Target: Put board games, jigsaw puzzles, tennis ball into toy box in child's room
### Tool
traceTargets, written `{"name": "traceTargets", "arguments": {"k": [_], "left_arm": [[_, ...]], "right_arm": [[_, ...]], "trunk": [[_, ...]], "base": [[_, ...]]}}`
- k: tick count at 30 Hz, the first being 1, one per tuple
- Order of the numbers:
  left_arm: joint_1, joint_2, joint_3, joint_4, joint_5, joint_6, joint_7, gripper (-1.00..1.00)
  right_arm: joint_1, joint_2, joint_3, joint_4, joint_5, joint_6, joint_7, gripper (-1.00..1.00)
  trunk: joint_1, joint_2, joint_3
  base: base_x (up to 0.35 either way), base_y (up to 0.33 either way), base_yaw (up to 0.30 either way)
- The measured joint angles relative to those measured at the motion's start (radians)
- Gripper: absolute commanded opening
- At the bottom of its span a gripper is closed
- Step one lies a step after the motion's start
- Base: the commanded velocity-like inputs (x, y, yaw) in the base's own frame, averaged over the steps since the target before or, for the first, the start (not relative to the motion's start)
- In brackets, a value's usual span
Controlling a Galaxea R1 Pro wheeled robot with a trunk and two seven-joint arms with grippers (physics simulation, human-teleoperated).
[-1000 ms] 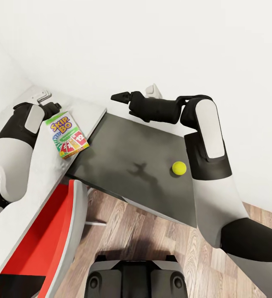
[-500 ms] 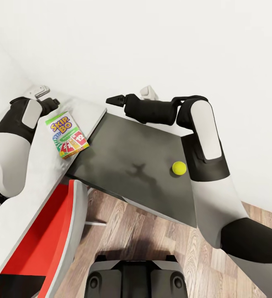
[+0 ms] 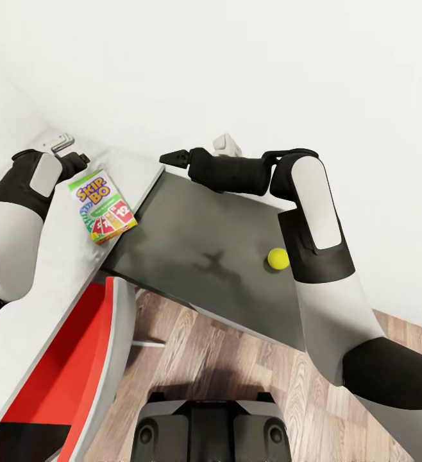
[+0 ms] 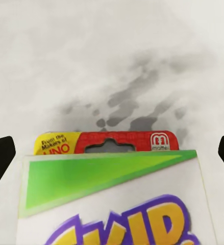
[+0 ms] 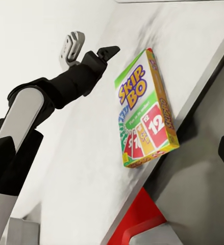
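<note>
An orange-green Skip-Bo board game (image 3: 103, 205) lies flat on the white table top (image 3: 44, 301), near its edge. My left gripper (image 3: 79, 158) hovers just behind the box's top end, open, its fingertips wide apart on either side of the box (image 4: 112, 199) in the left wrist view. My right gripper (image 3: 171, 157) reaches in from the right above the table's dark grey part (image 3: 192, 244), open and holding nothing, a short way from the box (image 5: 142, 109). The yellow-green tennis ball (image 3: 278, 258) rests on the dark grey part beside my right forearm.
A red and grey chair (image 3: 76, 359) stands tucked under the white top at lower left. White walls close in behind the table. Wooden floor (image 3: 236, 366) lies in front, with my base (image 3: 211, 430) at the bottom.
My right gripper has slid left toward the Skip-Bo box. My left arm has drawn slightly back to the left. The box and ball have stayed put.
</note>
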Motion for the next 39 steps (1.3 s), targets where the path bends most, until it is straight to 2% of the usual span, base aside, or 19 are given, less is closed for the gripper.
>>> {"name": "traceTargets", "arguments": {"k": [15,39], "left_arm": [[-0.003,0.001,0.001,0.003,-0.003,-0.001,0.0,1.0],[-0.074,-0.003,0.0,-0.006,-0.005,0.0,0.0,1.0]], "right_arm": [[0.0,0.0,0.002,0.0,-0.001,0.0,0.0,1.0],[0.0,0.0,0.007,0.001,-0.001,0.0,0.0,1.0]], "trunk": [[0.0,0.0,-0.024],[0.0,0.0,-0.064]], "base": [[0.0,0.0,0.0],[0.0,0.0,0.0]]}}
